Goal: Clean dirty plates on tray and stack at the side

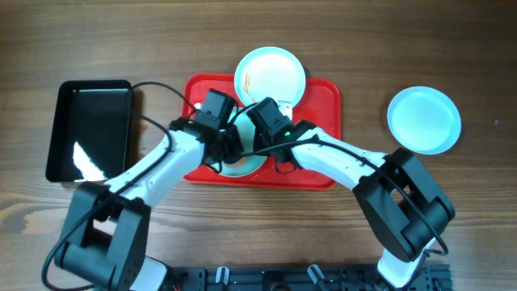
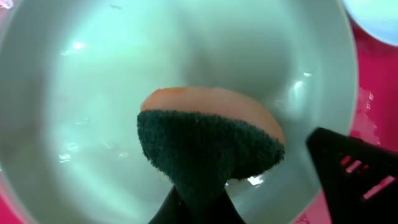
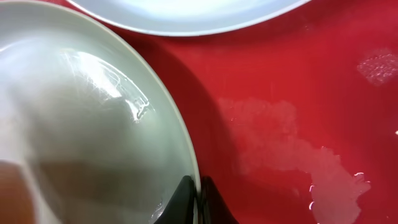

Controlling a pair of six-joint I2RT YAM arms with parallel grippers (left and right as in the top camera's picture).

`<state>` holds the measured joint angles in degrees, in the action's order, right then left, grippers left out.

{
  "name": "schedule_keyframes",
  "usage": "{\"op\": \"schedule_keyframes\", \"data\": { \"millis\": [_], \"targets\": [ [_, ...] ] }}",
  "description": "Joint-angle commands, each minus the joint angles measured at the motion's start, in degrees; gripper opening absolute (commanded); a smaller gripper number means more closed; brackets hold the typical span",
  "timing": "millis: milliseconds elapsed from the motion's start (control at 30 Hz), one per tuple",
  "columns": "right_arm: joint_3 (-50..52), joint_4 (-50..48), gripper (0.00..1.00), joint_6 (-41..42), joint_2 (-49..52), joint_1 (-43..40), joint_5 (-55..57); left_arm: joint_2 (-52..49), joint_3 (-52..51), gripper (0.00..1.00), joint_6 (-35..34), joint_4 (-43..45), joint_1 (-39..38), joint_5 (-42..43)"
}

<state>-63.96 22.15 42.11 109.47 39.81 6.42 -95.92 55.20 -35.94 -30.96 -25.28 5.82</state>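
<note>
- Pinched tight in the left gripper point(image 2: 198, 208), a green-and-orange sponge point(image 2: 208, 146) pressed on the near plate point(image 2: 87, 93).
- On that plate's rim the right gripper point(image 3: 199, 202) was clamped.
- Both sat over the red tray point(image 1: 323, 174), wet in patches, on the wood-grain worktop point(image 1: 404, 40).
- One smeared plate point(image 1: 271, 77) overhung the tray's far edge; a clean plate point(image 1: 424, 120) lay on the wood to the right.
- Left lay a black tray point(image 1: 89, 129).

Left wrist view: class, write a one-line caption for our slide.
Left gripper holds a green-and-orange sponge over a pale plate on the red tray.
</note>
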Motion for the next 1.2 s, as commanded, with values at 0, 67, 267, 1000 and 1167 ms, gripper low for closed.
{"op": "schedule_keyframes", "data": {
  "millis": [0,67,267,1000,1167],
  "targets": [
    [1.66,2.47,0.04,0.04,1.68,-0.68,3.87,-2.95,-0.13,0.04,-0.5,2.21,-1.09,1.14],
    [1.66,2.78,0.04,0.02,1.68,-0.68,3.87,-4.28,-0.13,0.04,-0.5,2.93,-0.96,0.9],
    [1.66,3.02,0.04,0.02,1.68,-0.68,3.91,-6.32,-0.13,0.04,-0.5,1.22,-0.07,-5.95],
    [1.66,3.67,0.04,0.07,1.68,-0.68,4.33,-5.49,-0.11,0.04,5.66,-1.68,8.79,-28.04],
    [1.66,3.67,0.04,0.04,1.68,-0.68,4.33,-1.95,0.02,0.04,5.49,0.2,8.79,-28.41]
  ]
}}
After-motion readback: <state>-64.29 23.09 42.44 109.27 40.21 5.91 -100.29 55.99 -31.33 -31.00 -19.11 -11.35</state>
